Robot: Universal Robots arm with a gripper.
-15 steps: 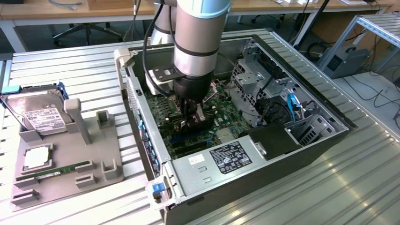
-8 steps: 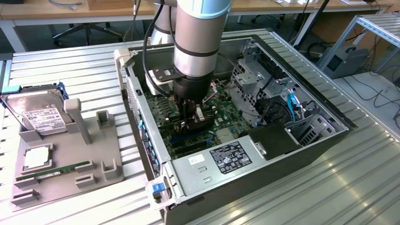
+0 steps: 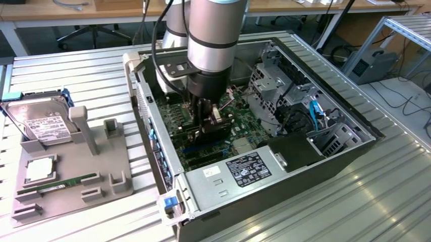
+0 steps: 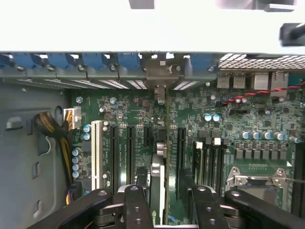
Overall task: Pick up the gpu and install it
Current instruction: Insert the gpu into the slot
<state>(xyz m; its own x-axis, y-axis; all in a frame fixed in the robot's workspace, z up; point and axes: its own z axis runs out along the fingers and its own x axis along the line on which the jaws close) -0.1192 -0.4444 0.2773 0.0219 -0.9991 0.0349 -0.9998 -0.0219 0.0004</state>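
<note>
1. The gpu [image 4: 157,179] is standing on edge inside the open computer case [image 3: 350,133], seen edge-on in the wrist view as a thin card running between the expansion slots of the green motherboard [image 4: 228,119]. Its metal bracket end [image 4: 159,76] is sitting against the row of blue slot clips [image 4: 95,61] at the case's rear wall.
2. The gripper [image 4: 162,191] is hovering right over the card, its black fingers [image 4: 138,200] standing on either side of it with a gap showing between pad and card on each side; the jaws are parted and are not clamping the card.
3. In the exterior view the gripper [image 3: 205,128] is reaching down into the middle of the case, low over the board, with the arm's grey wrist [image 3: 212,35] rising straight above it.
4. Beside the card on the board, a white slot [image 4: 97,152] and several black slots are lying parallel to it, and the CPU socket [image 4: 257,179] is sitting on the other side.
5. A bundle of yellow and black wires [image 4: 59,138] is plugging into a white connector near the case wall.
6. Outside the case, toward the exterior view's left, a grey parts holder [image 3: 74,181] is resting on the slatted metal table [image 3: 377,201]. It is carrying a silver hard drive [image 3: 40,123], a square chip [image 3: 39,169] and a green RAM stick [image 3: 57,185].
</note>
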